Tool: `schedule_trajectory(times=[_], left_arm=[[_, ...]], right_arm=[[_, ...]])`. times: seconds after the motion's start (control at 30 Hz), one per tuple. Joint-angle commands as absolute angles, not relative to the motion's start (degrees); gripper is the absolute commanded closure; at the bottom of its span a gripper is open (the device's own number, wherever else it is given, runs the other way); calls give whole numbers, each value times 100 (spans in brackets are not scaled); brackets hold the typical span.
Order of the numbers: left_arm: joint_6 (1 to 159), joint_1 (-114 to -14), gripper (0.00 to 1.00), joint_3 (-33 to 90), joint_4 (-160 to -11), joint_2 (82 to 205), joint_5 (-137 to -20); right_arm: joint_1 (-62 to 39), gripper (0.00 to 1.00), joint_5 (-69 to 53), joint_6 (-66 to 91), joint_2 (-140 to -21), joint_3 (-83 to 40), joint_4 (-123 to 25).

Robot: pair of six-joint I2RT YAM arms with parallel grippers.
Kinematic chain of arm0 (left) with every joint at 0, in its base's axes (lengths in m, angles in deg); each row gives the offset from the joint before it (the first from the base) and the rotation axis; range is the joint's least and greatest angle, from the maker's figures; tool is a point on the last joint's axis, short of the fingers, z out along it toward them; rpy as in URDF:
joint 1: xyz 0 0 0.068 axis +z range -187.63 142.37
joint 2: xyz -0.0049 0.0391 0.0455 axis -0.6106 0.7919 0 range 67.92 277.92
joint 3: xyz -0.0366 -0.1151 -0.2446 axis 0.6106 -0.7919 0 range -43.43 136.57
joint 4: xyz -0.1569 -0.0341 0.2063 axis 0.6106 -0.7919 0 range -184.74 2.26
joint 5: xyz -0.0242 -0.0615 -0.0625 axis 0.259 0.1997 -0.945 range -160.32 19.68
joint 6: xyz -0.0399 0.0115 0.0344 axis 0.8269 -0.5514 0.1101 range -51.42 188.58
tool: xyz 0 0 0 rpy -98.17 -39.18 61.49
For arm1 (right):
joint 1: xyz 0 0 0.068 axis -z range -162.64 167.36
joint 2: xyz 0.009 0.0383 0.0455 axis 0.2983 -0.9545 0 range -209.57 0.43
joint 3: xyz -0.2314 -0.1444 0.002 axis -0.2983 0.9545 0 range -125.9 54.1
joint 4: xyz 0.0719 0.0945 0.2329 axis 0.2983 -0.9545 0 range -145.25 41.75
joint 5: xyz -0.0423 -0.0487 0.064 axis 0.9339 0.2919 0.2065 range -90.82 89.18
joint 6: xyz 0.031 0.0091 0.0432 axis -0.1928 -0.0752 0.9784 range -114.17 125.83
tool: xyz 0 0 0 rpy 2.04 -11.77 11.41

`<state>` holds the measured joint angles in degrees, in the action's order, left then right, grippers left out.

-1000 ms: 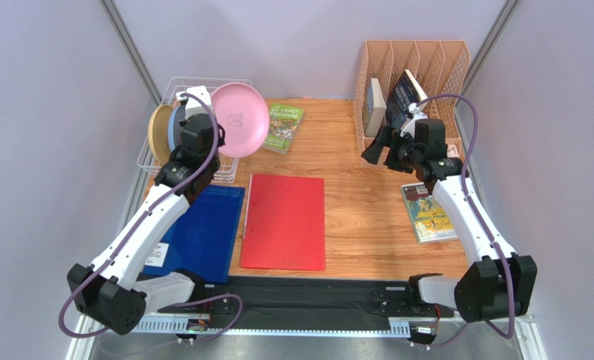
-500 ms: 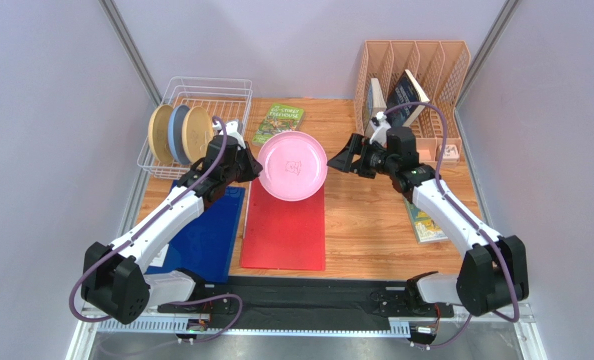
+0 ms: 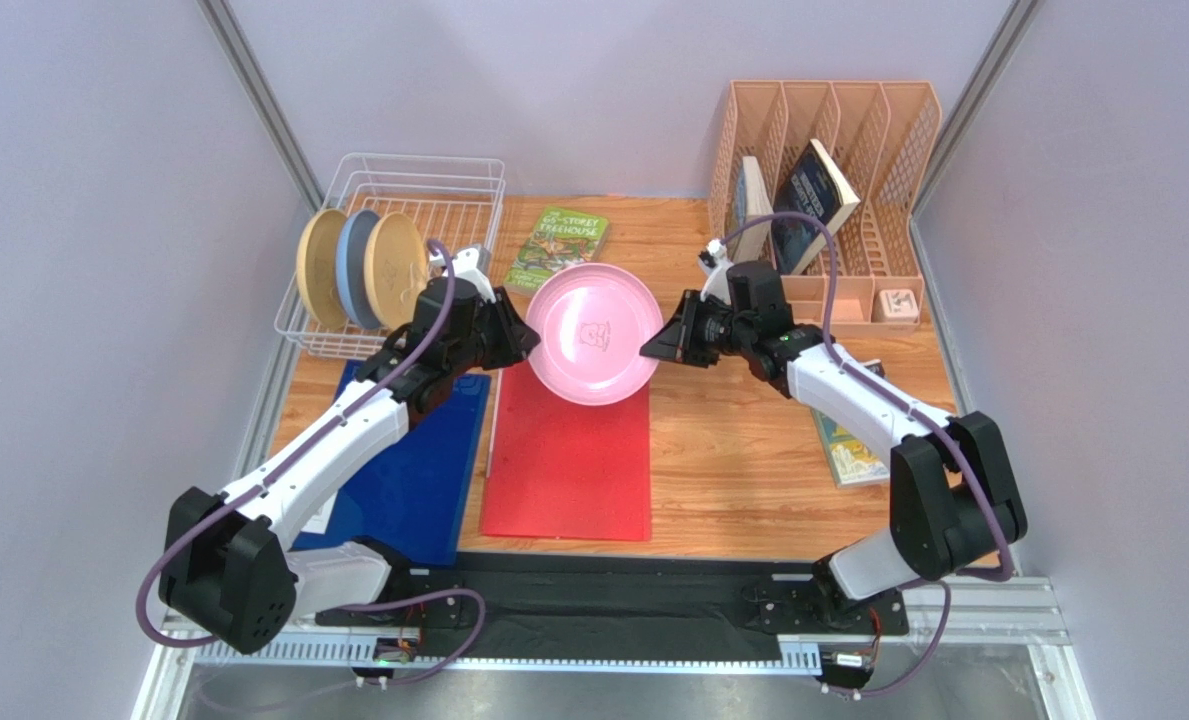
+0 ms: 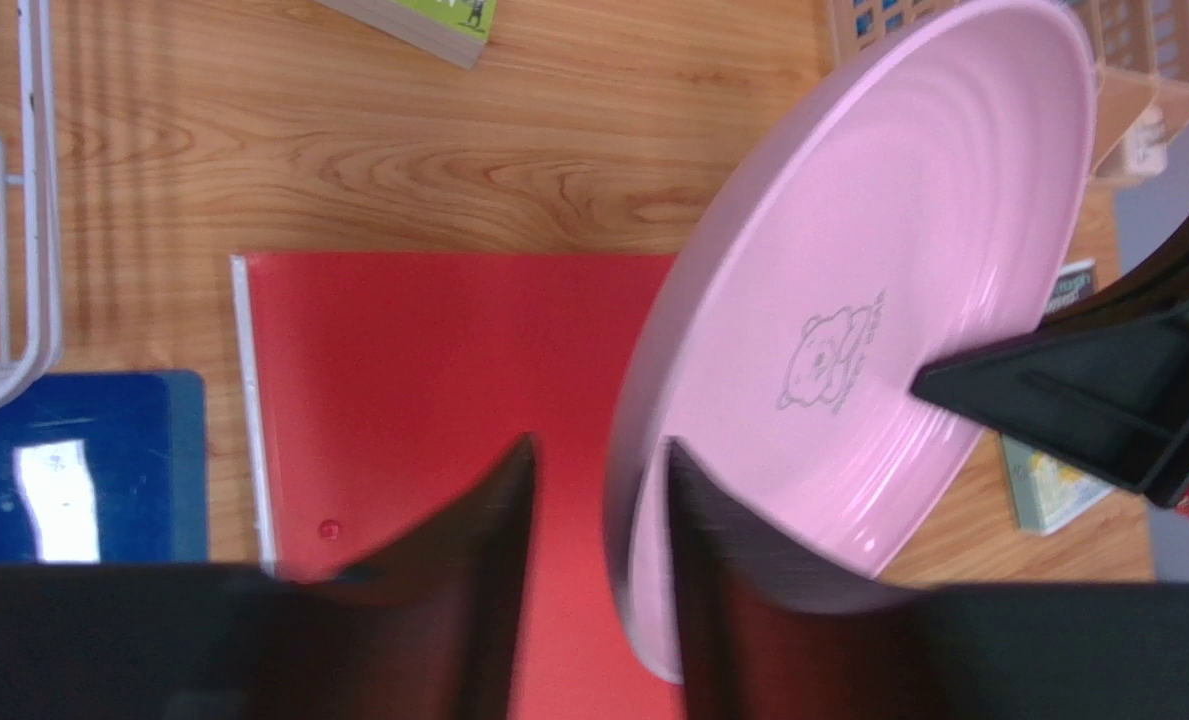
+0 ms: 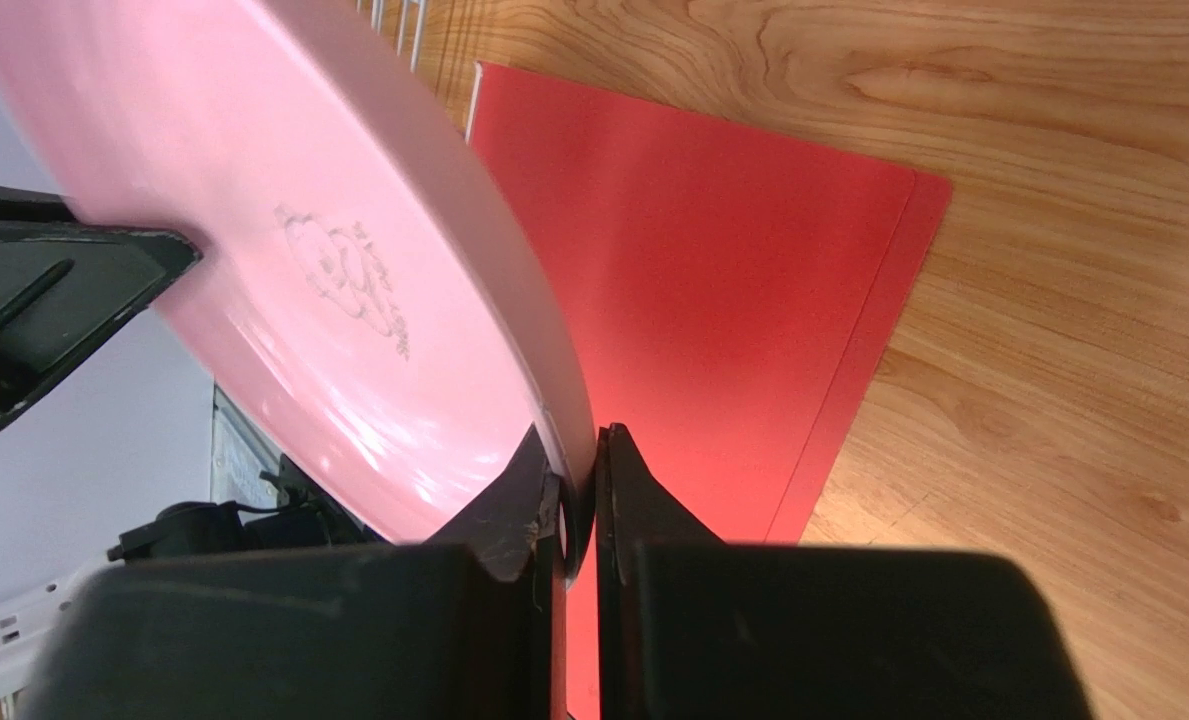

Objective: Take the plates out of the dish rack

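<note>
Two grippers at one pink plate (image 3: 596, 333).
Right gripper (image 5: 573, 446) pinches its rim; left gripper (image 4: 597, 450) straddles it, fingers apart; bear outline printed at centre.

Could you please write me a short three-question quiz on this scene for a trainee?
1. Multiple choice: how many plates stand in the dish rack? A) one B) three C) four
2. True or false: the right claw is shut on the rim of the pink plate.
3. Fill in the gap: the folder lying on the table below the pink plate is ____.

Key: 1 B; 2 true; 3 red.
</note>
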<state>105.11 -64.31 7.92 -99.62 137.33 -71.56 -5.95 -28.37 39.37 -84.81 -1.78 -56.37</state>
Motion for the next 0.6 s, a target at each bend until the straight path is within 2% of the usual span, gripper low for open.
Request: schedule_trajectory(times=[0.0, 0.03, 0.1, 0.13, 0.2, 0.37, 0.57], left_arm=[[10550, -6418, 40, 816, -9766, 13577, -7051], [10497, -6418, 24, 807, -9845, 13525, -6867], [10339, -6418, 17, 772, -9986, 13359, -6525], [10164, -6418, 8, 763, -10039, 13297, -6384], [9979, -6418, 0, 755, -10153, 13104, -5954], [9337, -6418, 0, 816, -10320, 12804, -4855], [8528, -6418, 0, 781, -10083, 12558, -3720]], right_arm=[[-558, 100, -2500, 3817, -8002, -233, -5922], [-515, 100, -2125, 3765, -7869, -120, -6088], [-444, 100, -1832, 3703, -7466, 39, -6616], [-366, 100, -1561, 3711, -7324, 240, -6765], [-286, 100, -1183, 3720, -6921, 399, -7196], [276, 100, -995, 3966, -6330, 1083, -7690], [690, 100, -943, 4124, -6443, 1419, -7848]])
